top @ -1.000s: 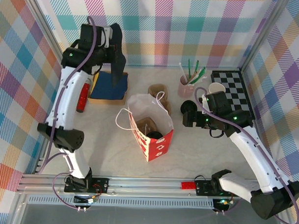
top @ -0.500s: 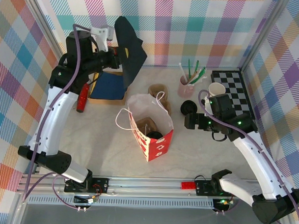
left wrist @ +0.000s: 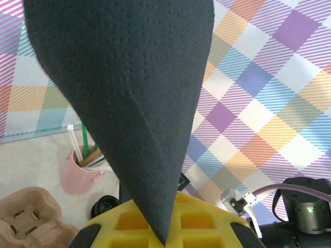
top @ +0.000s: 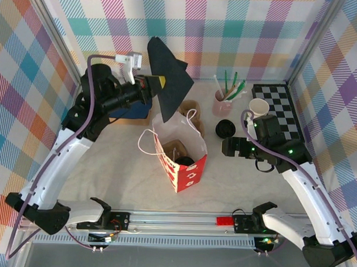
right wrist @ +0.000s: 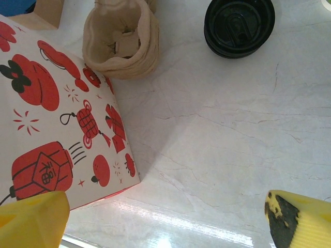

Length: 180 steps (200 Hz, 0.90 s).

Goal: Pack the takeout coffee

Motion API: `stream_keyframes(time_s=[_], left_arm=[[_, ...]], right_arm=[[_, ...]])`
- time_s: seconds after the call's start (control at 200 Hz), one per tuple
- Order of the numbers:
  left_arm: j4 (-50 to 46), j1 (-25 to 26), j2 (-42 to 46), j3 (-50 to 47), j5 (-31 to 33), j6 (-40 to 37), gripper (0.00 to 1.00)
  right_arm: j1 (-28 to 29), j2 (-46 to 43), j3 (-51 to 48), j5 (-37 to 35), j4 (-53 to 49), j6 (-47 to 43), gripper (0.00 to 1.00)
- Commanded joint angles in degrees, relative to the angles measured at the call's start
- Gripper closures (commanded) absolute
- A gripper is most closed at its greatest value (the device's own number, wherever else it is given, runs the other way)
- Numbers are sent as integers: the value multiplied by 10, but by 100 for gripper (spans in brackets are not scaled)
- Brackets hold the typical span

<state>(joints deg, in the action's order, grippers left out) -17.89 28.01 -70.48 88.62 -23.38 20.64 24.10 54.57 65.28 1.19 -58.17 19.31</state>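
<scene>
Pinching the dark paper napkin [top: 169, 74] tight, the left gripper [top: 157, 83] should probably centre it over the red-patterned white paper bag [top: 186, 172] before dropping, while the wide-open right gripper [top: 229, 148] hovers just near of the loose black lids.

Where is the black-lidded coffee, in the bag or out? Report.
In. The takeout coffee stands lidded in the paper bag.

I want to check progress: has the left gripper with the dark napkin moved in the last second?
Yes. In the top view the left gripper, shut on the dark napkin, has swung right, toward the red-and-white paper bag.
</scene>
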Motion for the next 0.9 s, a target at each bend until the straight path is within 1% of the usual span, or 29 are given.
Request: stream_keyframes(time_s=[0.0,0.115,0.215,0.345,0.495,0.6,0.895], left_arm=[[60,29,35,-42,41,7,100],[77,52,58,-92,82,-8,100],[106,68,74,-136,100,-12,100],[123,88,86,-174,129,-30,100],[153,107,96,-217,147,-40,100],[152,123,102,-232,180,-62,100],[172,127,143,-284,239,-88,100]], right_arm=[[5,-12,-6,14,-11,12,3],[6,-19,-9,20,-9,19,4],[6,-26,-15,25,-9,24,4],[6,-38,-22,28,-13,29,4],[7,-47,-25,28,-19,32,4],[7,-50,-25,29,-19,35,4],[9,-50,-25,31,-19,39,5]])
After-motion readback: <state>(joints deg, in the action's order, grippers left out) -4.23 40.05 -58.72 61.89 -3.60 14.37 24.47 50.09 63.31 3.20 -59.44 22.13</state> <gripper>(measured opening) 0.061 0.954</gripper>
